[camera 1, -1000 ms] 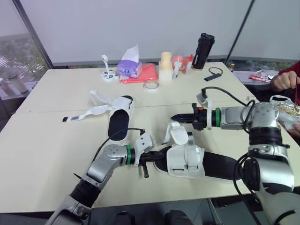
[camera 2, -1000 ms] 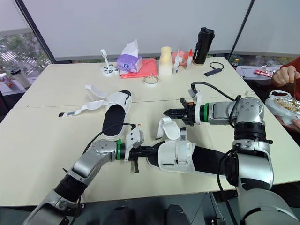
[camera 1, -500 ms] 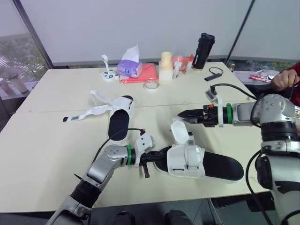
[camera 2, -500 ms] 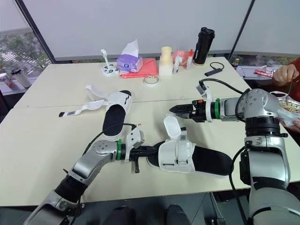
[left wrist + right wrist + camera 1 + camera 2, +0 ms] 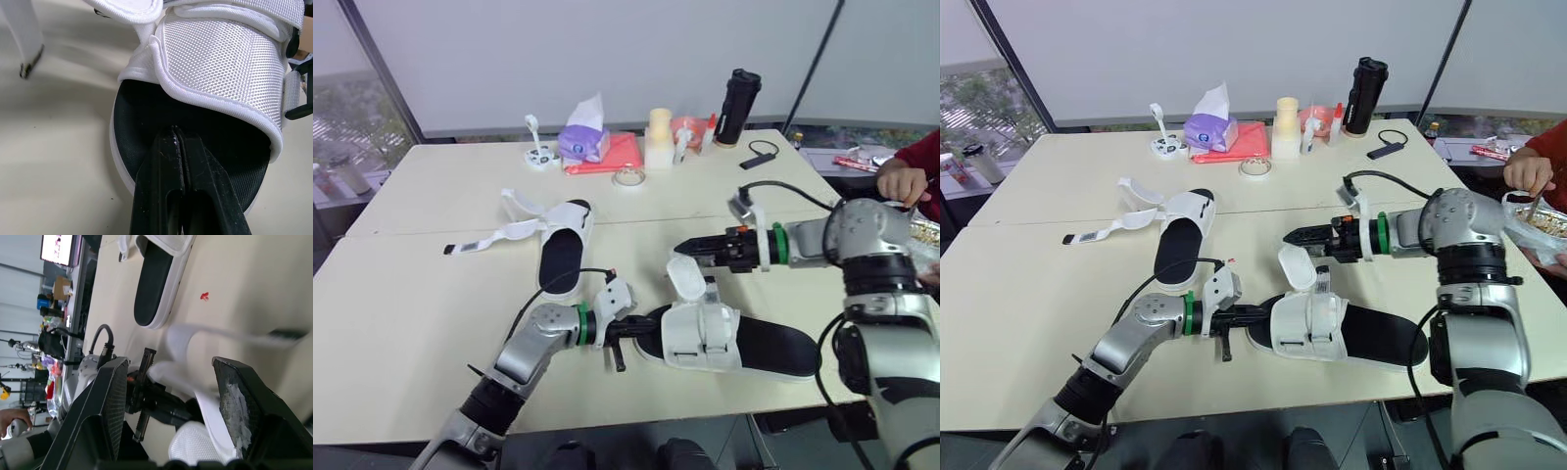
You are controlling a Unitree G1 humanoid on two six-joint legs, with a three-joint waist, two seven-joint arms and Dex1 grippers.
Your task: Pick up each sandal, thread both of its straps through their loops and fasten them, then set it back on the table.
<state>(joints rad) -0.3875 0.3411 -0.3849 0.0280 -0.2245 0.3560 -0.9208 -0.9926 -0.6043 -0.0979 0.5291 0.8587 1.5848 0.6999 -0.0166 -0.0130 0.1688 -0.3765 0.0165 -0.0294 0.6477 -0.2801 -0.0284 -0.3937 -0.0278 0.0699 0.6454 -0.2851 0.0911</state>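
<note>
sandal point(image 5: 705, 338) lies crosswise, toe pointing left

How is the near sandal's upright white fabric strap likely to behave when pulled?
The white fabric strap looks thin and curled at its tip, so it probably flops. The white mesh sandal with black footbed seems light and might slide unless the left pincer, shut at its toe, pins it.

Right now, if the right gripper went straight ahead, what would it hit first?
Probably the raised strap of the near sandal, just ahead of the open right gripper. Depth is unclear; it might pass just over it.
</note>
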